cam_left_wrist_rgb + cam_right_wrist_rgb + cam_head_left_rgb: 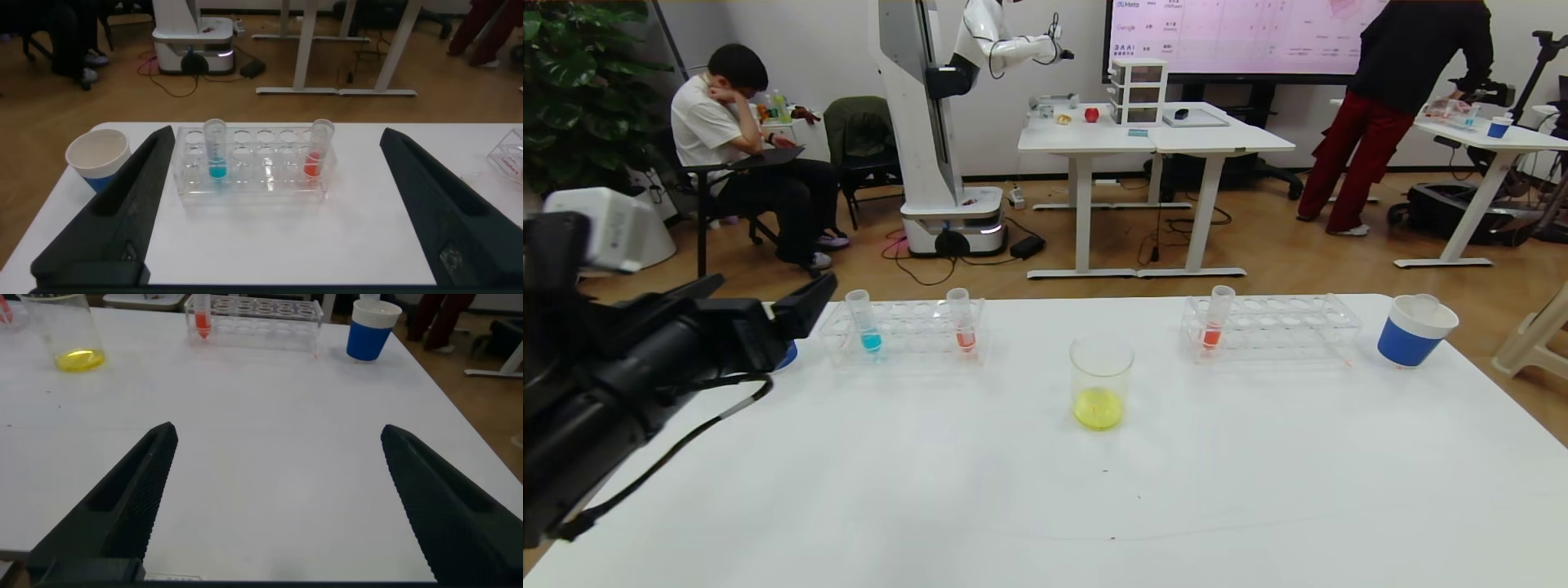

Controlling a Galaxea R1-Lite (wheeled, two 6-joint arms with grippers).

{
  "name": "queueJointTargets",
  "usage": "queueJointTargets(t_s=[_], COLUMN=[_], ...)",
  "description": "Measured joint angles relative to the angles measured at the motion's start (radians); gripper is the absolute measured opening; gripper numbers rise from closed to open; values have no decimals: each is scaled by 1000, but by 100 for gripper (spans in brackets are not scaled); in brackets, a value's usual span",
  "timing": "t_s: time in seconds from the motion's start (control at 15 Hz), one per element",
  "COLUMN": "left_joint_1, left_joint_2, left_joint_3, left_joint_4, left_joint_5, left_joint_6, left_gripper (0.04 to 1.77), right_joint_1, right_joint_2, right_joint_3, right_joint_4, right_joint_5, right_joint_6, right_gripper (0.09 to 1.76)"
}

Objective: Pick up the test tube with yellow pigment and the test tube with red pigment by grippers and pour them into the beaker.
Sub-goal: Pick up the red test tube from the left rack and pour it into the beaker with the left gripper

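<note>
Yellow liquid already sits in the beaker [1101, 380] mid-table, so I judge the red tube [961, 320] in the left rack [903, 331] comes next. The left gripper [270, 208], jaws wide apart, should straddle it squarely and lift straight up. The right gripper [274, 506] hangs open over bare table.

I note a matt white surface [1258, 490], a clear glossy glass beaker [1102, 367], and transparent plastic racks [1270, 327].

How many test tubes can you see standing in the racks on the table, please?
3. A blue-liquid tube and a red-liquid tube stand in the left rack; another red-liquid tube stands in the right rack. No others are visible.
</note>
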Motion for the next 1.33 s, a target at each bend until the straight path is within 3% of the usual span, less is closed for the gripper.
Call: queueJointTargets(t_s=[0.27, 0.73, 1.0, 1.33], left_joint_1=[-115, -169, -170, -153], left_joint_2=[255, 621, 729, 818], left_joint_3=[-48, -51, -91, -260], left_joint_4=[-229, -555, -570, -557], left_joint_5=[127, 150, 151, 144], left_joint_6=[-12, -7, 1, 37], left_gripper=[175, 175, 175, 175], right_joint_1=[-1, 0, 0, 0], right_joint_2=[0, 0, 0, 0], right_joint_3=[0, 0, 0, 0], right_joint_4=[0, 0, 0, 0], right_joint_5=[0, 0, 0, 0], right_joint_6=[0, 0, 0, 0], right_gripper=[174, 174, 174, 174])
